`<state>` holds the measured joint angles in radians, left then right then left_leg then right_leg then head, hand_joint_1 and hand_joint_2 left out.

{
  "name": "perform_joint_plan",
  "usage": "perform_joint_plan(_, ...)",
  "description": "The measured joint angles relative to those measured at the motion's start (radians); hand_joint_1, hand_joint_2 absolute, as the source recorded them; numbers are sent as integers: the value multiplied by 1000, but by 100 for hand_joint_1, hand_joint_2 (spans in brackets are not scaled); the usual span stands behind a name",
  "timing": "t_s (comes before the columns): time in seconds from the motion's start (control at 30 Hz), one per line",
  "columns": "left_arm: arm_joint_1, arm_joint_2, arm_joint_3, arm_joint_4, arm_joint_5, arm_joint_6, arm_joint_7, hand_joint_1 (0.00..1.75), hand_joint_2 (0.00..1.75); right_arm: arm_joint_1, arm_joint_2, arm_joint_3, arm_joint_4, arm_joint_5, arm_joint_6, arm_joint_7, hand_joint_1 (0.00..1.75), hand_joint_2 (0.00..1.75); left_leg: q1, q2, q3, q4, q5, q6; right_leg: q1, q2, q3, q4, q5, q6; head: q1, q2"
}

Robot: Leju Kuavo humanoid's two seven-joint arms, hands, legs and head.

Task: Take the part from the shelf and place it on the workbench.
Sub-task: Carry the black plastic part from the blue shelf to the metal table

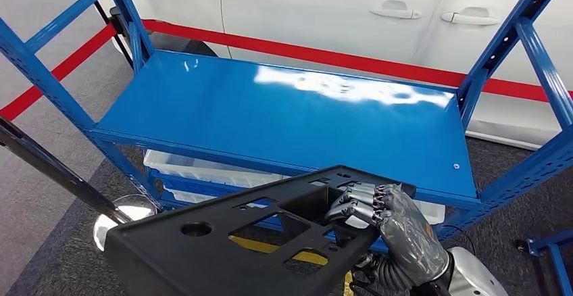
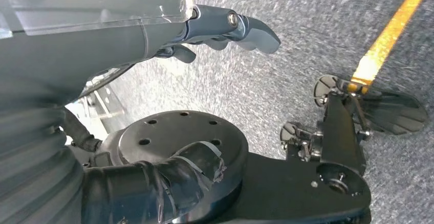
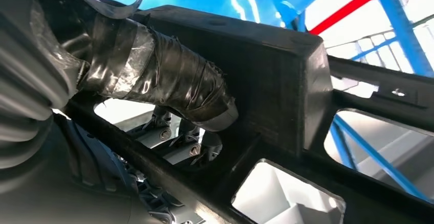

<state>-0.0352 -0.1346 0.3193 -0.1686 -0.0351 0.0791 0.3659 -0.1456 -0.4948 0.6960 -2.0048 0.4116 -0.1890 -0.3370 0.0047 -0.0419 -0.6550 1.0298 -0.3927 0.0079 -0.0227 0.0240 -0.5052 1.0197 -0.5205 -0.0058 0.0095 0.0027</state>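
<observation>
The big flat black plastic part with cut-out holes (image 1: 223, 242) is closest to me, lifted off and in front of the shiny blue metal shelf (image 1: 284, 117). My right hand (image 1: 378, 218) holds it tight, with its fingers (image 1: 355, 205) hooked over the edge of one hole. My left hand (image 2: 225, 29) hangs down low over the grey floor, its fingers loosely bent with nothing in them, so I think I should carry the part slowly and level, because one hand could let it tip.
</observation>
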Motion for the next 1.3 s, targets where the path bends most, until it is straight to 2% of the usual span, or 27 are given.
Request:
perform_joint_plan(0.07,2,2,0,0,0,1,1,0,175,-2,0,2,0,0,0,0,175,175,5,16,-31,61,-70,-11,-4,-19,-21,-4,22,-18,-1,0)
perform_joint_plan(0.13,2,3,0,0,-1,1,1,0,175,-1,0,3,1,0,0,0,175,175,9,31,-71,186,-162,-23,-1,-36,-47,-3,43,-24,-2,0)
perform_joint_plan(0.17,1,4,0,0,-1,1,1,0,175,-1,0,4,1,0,0,0,175,175,10,34,-81,243,-183,-28,0,-44,-62,0,52,-23,-2,0)
perform_joint_plan(0.2,1,4,0,0,-1,1,1,0,175,-1,0,4,2,0,0,0,175,175,11,35,-77,275,-179,-31,0,-53,-78,3,61,-21,-2,0)
perform_joint_plan(0.23,1,5,0,0,-1,1,1,0,175,-1,0,5,2,0,0,0,175,175,11,37,-56,275,-159,-32,0,-62,-92,6,69,-19,-2,0)
perform_joint_plan(0.3,0,5,0,0,-1,1,1,0,175,-1,0,6,2,0,0,0,175,175,11,53,41,172,-116,-29,1,-78,-116,14,84,-13,-2,0)
perform_joint_plan(0.37,-4,7,0,0,-1,0,1,0,175,-1,0,6,2,0,0,0,175,175,5,79,143,29,-122,-16,3,-91,-127,17,98,-2,-2,0)
perform_joint_plan(0.4,-5,8,0,0,-1,0,1,0,175,-2,0,6,2,0,-1,0,175,175,1,86,168,-14,-131,-7,3,-99,-127,16,105,4,-2,0)
perform_joint_plan(0.47,-4,9,0,0,-1,0,0,0,175,-4,-1,7,3,0,-1,-1,175,175,-3,76,166,-33,-123,13,2,-111,-125,10,118,19,-5,0)
perform_joint_plan(0.53,-2,9,0,0,-1,1,1,0,175,-4,-2,7,3,0,-1,-2,175,175,-2,66,152,-41,-101,32,-1,-90,-133,25,94,30,-7,0)
perform_joint_plan(0.57,-1,10,0,0,-1,1,1,0,175,-3,-3,7,3,0,-1,-2,175,175,0,62,142,-44,-87,42,-1,-70,-144,55,55,33,-6,0)
perform_joint_plan(0.63,-2,10,1,0,-2,1,1,0,175,-2,-4,8,4,0,-1,-2,175,175,-5,51,113,-42,-63,54,0,-36,-177,171,-48,32,-5,0)
perform_joint_plan(0.67,-2,10,1,0,-3,1,1,0,175,-2,-4,9,5,0,-1,-2,175,175,-8,43,96,-40,-51,56,1,-30,-189,232,-81,31,-5,0)
perform_joint_plan(0.7,-2,10,1,0,-3,1,1,0,175,-2,-4,10,5,0,-1,-2,175,175,-11,33,79,-37,-40,56,2,-28,-191,272,-91,29,-5,0)
perform_joint_plan(0.73,-2,10,1,0,-3,1,1,0,175,-1,-4,10,6,-1,-1,-2,175,175,-12,23,61,-32,-29,54,3,-26,-175,279,-78,26,-5,0)
perform_joint_plan(0.77,-1,10,1,0,-3,1,1,0,175,-2,-4,11,6,-1,-1,-2,175,175,-13,12,45,-27,-20,52,4,-23,-142,250,-52,22,-5,0)
perform_joint_plan(0.8,-1,10,1,0,-3,1,1,0,175,-3,-4,11,6,-1,-1,-3,175,175,-13,1,29,-20,-12,50,6,-11,-93,189,-27,16,-5,0)
perform_joint_plan(0.87,-3,8,1,0,-3,0,1,0,175,-4,-5,11,6,-1,-3,-4,175,175,-13,-20,6,-10,4,41,9,33,-2,56,-17,4,-6,0)
perform_joint_plan(0.93,-3,7,1,0,-4,0,1,0,175,-5,-6,12,6,-1,-5,-5,175,175,-9,-39,-4,-10,22,29,12,53,28,-3,-26,0,-5,0)
perform_joint_plan(1.0,0,8,1,1,-4,0,0,0,175,-7,-7,13,6,-1,-6,-6,175,175,-8,-52,-11,-14,36,16,11,30,21,-11,-9,-4,-3,0)
perform_joint_plan(1.03,2,8,1,1,-4,0,0,0,175,-8,-7,14,6,0,-6,-6,175,175,-8,-41,-18,-7,25,12,9,17,15,-15,2,-11,-4,0)
perform_joint_plan(1.1,2,9,1,2,-5,1,1,0,175,-9,-8,17,6,0,-6,-6,175,175,-4,2,-43,59,-54,3,4,-10,-3,-21,24,-22,-8,0)
perform_joint_plan(1.17,0,9,1,2,-5,0,2,0,175,-10,-9,21,6,0,-3,-6,175,175,6,27,-75,185,-146,-11,3,-37,-27,-20,43,-24,-11,0)
perform_joint_plan(1.2,-1,9,1,2,-6,-1,2,0,175,-12,-9,24,7,0,-1,-5,175,175,12,31,-82,240,-161,-19,3,-51,-41,-18,52,-22,-11,0)
perform_joint_plan(1.23,-2,9,1,2,-6,-2,2,0,175,-14,-10,26,8,0,0,-5,175,175,18,35,-76,271,-152,-26,2,-65,-55,-16,61,-18,-11,0)
perform_joint_plan(1.27,-2,9,0,2,-6,-2,2,0,175,-16,-10,27,10,0,1,-5,175,175,23,39,-54,267,-126,-32,0,-79,-69,-12,68,-13,-11,0)
perform_joint_plan(1.3,-2,9,0,2,-6,-2,2,0,175,-19,-10,28,10,0,2,-5,175,175,27,48,-13,228,-98,-37,-2,-91,-82,-6,74,-8,-11,0)
